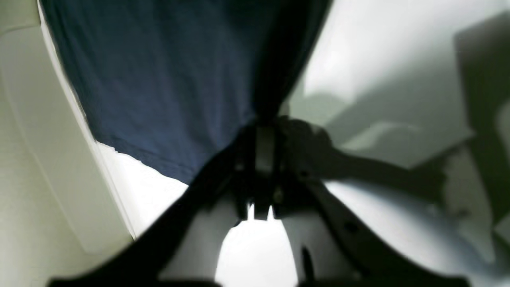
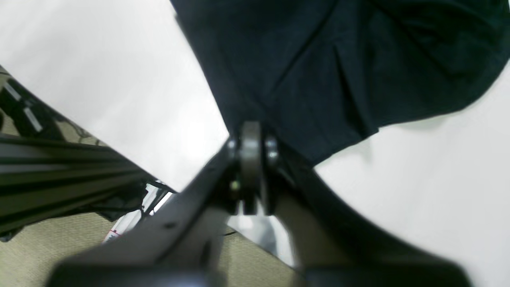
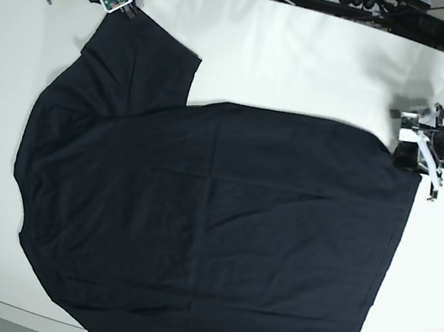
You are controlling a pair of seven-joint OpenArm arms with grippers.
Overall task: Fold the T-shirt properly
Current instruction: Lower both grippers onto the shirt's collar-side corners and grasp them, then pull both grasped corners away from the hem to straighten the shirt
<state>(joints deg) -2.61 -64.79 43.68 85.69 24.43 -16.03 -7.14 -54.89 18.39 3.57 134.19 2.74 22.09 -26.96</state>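
**Black tee laid flat, a hand at each end**

The T-shirt (image 3: 204, 223) is spread sideways on the white table (image 3: 306, 69), hem toward the left hand (image 3: 414, 153), sleeves toward the right hand (image 3: 117, 2). The left hand is seen pinched tight on the hem corner, cloth pulled taut from it. The right hand is high above the table by a sleeve edge, fingers nearly together; whether cloth is gripped can't be told.
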